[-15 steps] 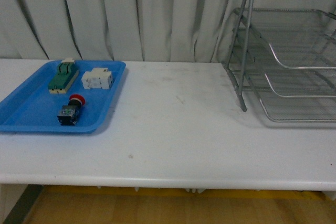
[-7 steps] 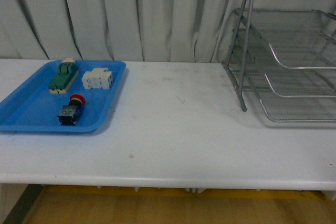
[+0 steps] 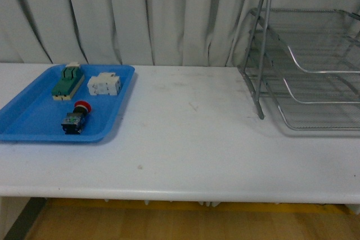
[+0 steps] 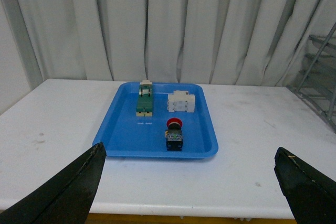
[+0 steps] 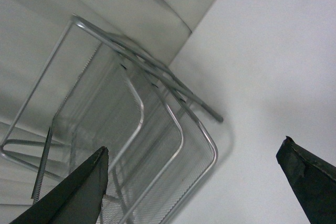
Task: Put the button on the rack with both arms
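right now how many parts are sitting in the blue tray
3, all in the blue tray: the green-and-cream block at the back, the white block beside it, the button nearer the front. None looks hidden.

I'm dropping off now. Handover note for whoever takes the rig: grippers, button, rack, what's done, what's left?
Left gripper: open, holding nothing, facing the blue tray.
Right gripper: open, holding nothing, by the rack.
Button: lies in the tray, untouched, nearer the robot than the green-and-cream block and white block.
Rack: stands at the right of the table.
Done: nothing yet.
Left: grasp the button, carry it across, set it on the rack.
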You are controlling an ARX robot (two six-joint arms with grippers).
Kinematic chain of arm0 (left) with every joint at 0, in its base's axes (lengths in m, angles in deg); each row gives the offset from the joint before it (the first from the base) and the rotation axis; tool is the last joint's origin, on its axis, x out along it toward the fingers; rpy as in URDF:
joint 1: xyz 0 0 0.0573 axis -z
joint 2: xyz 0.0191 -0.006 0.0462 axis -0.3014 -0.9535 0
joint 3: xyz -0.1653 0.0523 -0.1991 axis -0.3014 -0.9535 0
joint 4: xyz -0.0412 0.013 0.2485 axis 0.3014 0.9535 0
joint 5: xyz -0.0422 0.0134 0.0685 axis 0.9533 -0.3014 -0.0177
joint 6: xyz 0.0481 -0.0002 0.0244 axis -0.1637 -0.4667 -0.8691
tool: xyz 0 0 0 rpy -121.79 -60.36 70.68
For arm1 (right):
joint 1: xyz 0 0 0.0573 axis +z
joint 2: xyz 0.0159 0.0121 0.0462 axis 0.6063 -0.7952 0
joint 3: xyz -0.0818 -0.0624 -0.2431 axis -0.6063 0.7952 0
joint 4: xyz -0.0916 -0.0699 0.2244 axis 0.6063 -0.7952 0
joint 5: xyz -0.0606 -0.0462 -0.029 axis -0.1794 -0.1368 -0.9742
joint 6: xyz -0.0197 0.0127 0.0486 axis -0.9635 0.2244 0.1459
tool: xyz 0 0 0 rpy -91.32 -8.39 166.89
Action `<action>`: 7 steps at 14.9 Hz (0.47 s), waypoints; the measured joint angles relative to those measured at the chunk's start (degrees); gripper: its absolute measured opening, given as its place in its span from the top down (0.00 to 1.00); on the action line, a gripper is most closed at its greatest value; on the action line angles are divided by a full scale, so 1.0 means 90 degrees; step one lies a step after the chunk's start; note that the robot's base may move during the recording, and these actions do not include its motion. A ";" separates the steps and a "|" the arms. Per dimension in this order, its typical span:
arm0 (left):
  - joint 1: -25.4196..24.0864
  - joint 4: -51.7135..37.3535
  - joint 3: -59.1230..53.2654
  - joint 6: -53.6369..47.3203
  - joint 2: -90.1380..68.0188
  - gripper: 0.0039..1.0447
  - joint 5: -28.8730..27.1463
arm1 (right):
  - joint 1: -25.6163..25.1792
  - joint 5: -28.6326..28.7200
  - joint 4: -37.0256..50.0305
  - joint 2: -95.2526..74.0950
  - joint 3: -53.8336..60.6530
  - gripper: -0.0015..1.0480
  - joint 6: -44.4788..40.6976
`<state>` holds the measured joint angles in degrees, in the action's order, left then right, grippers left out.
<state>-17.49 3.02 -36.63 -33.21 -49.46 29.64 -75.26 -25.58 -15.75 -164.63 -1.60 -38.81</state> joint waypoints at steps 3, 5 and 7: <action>0.0000 0.0000 0.0000 0.0000 0.0000 0.06 0.0000 | 0.0321 0.0044 0.0357 -0.1343 -0.0304 0.06 0.1486; 0.0000 0.0000 0.0000 0.0000 0.0000 0.06 0.0000 | 0.0780 0.0102 0.0697 -0.1783 -0.0529 0.06 0.2373; 0.0000 0.0000 0.0000 0.0000 0.0000 0.06 0.0000 | 0.1375 0.0163 0.1122 -0.2174 -0.0821 0.06 0.3203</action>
<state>-17.49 3.02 -36.63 -33.21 -49.46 29.64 -62.89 -24.11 -5.65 -184.19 -8.99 -9.98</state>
